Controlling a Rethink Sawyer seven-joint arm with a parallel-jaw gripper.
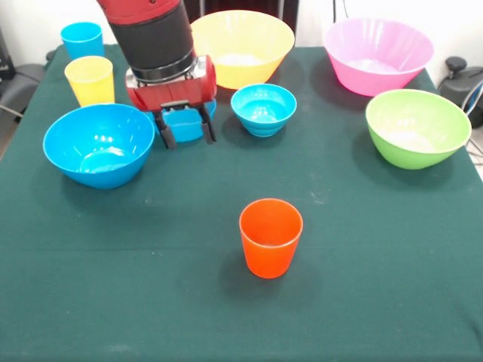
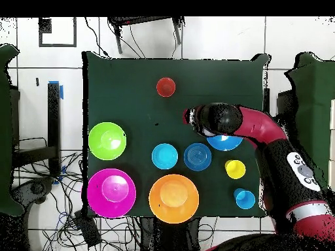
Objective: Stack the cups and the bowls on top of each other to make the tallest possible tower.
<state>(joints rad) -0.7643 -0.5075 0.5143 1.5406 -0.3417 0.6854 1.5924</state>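
Observation:
My gripper (image 1: 186, 134) hangs open, fingers (image 1: 165, 136) apart, above the cloth right of the medium blue bowl (image 1: 98, 143). A small blue bowl (image 1: 183, 124) shows between the fingers, behind them. In the overhead view this bowl (image 2: 197, 157) lies apart from the gripper (image 2: 190, 117). The small ridged blue bowl (image 1: 263, 108) stands to its right. The orange-red cup (image 1: 270, 236) stands alone near the front. The yellow cup (image 1: 90, 79) and sky blue cup (image 1: 82, 39) stand at far left. The yellow-orange (image 1: 241, 47), pink (image 1: 377, 54) and green (image 1: 417, 127) bowls stand separately. No stack shows.
The dark green cloth-covered table (image 1: 151, 302) ends at the picture's left and right edges. The arm (image 2: 288, 157) reaches in over the medium blue bowl (image 2: 224, 142) in the overhead view. Cables lie on the floor around the table.

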